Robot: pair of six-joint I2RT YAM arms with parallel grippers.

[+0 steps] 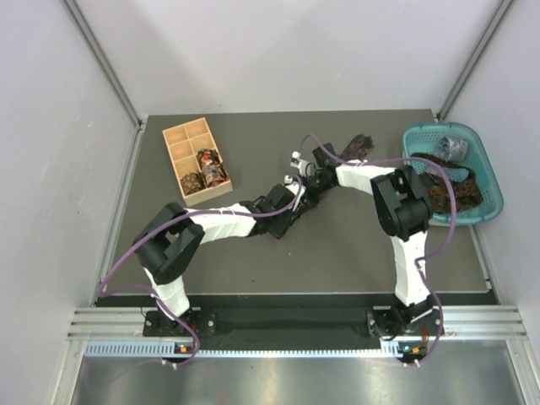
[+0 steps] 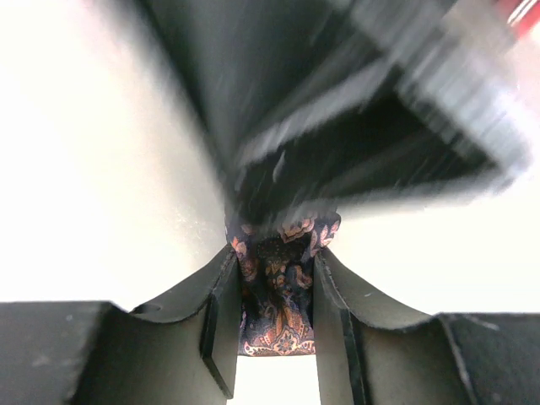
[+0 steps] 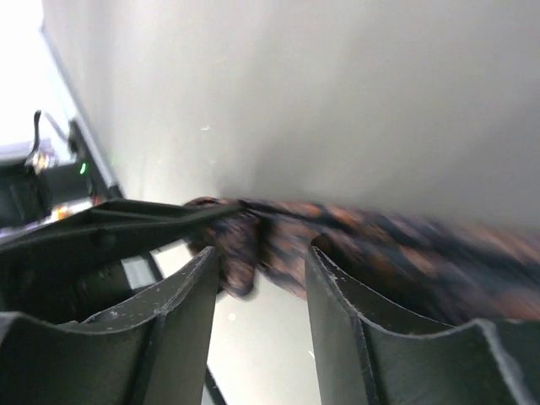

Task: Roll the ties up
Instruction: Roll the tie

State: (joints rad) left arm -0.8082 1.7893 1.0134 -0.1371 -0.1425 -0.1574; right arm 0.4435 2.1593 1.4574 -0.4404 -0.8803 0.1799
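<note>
A maroon-brown paisley tie (image 1: 359,145) lies on the dark table, its broad end at the back right and its strip running to the middle, where both grippers meet. My left gripper (image 1: 293,205) is shut on the narrow part of the tie (image 2: 278,291), which fills the gap between its fingers (image 2: 277,251). My right gripper (image 1: 310,187) is open right beside it; the tie (image 3: 380,245) runs across just beyond its fingertips (image 3: 263,251). The right gripper (image 2: 380,110) shows blurred and close in the left wrist view. More ties (image 1: 443,181) lie in the teal basket.
A tan wooden compartment box (image 1: 181,139) stands at the back left with coiled ties (image 1: 209,166) in two of its cells. The teal basket (image 1: 489,181) stands at the right edge of the table. Aluminium frame posts and white walls enclose the table.
</note>
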